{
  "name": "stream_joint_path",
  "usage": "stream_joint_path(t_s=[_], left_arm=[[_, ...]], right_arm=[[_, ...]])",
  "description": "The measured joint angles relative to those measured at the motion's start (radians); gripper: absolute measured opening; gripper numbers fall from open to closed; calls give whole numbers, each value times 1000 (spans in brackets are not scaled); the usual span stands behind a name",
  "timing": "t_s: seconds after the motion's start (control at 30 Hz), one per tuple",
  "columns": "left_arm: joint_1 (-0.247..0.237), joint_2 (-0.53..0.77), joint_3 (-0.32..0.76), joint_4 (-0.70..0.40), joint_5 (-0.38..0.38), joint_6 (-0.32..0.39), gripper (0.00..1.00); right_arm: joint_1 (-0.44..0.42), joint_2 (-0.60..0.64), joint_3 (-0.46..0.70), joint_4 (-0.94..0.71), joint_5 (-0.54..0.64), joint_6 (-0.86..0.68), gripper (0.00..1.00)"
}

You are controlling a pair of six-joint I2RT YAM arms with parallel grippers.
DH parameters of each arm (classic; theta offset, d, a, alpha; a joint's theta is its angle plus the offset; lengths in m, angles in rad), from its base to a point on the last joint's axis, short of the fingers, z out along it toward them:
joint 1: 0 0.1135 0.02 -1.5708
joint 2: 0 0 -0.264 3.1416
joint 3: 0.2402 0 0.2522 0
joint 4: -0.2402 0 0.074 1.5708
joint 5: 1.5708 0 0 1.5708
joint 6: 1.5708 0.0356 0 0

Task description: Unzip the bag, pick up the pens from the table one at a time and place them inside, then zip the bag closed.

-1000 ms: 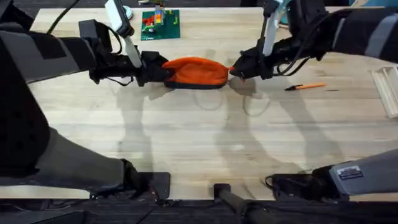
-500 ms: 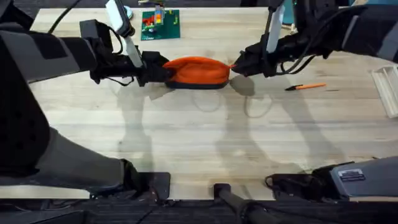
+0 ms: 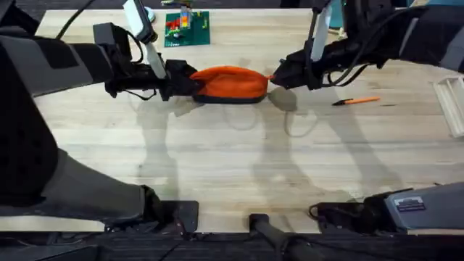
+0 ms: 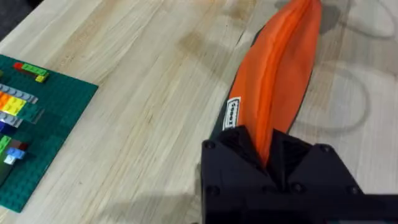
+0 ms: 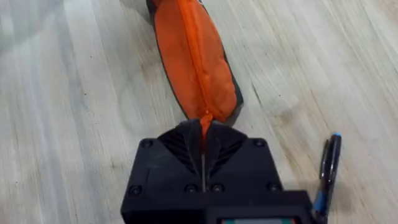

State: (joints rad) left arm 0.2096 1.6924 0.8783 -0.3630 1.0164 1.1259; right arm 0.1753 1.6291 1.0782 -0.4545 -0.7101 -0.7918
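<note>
The bag (image 3: 230,84) is held at the table's (image 3: 232,167) far middle, ends clamped by the left gripper (image 3: 190,85) and right gripper (image 3: 274,80), with bare wood all around; the zipper's state cannot be told.

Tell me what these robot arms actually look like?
Both arms are mostly black with grey sleeve-like sections. Loose black cables loop along them, and a white link stands up near each wrist. The left gripper and right gripper are blocky black housings with small screws and ribbed inner faces. A white printed label sits by the right arm's base.
</note>
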Motion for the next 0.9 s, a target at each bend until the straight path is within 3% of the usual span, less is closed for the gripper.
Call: stream_joint_path(t_s=[0.9], left_arm=[[0,0,0,1,-3,0,42]], right_arm=[[54,0,0,95,10,3,30]])
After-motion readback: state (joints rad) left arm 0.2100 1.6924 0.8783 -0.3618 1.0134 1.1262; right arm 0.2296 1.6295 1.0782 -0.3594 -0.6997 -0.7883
